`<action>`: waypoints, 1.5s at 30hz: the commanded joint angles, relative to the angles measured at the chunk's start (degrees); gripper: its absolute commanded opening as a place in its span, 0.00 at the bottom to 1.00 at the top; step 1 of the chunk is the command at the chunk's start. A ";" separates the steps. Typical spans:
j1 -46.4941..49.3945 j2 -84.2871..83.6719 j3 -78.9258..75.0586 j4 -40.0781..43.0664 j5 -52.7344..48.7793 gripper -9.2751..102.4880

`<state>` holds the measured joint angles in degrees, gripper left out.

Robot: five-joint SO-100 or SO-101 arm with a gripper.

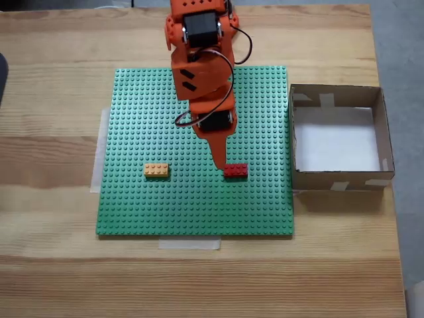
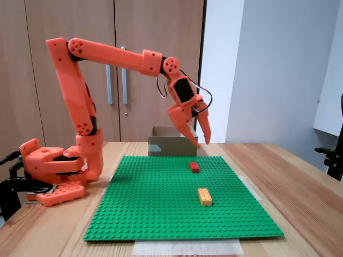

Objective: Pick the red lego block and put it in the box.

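We are hovering our end effector [image 2: 199,140], jaws apart and empty, above the red lego block [image 1: 235,170] sitting on the green baseplate [image 1: 132,199]. We are judging it light, rigid and slick, best pinched across its long smooth sides.

Open room above the green baseplate

The gripper [image 2: 199,140] hangs only slightly open, clear above the red brick [image 1: 235,170]; only the yellow brick [image 1: 156,170] lies apart toward the baseplate's [image 1: 146,119] left edge, and the box's [image 1: 292,139] low wall stands past its right edge.
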<state>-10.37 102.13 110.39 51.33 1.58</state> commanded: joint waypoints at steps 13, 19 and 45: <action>-1.05 -5.27 -8.35 7.73 6.33 0.32; -1.58 -7.29 -12.30 11.69 8.53 0.30; -1.67 -12.13 -12.66 14.85 12.74 0.30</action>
<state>-12.04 89.47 97.65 66.88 14.06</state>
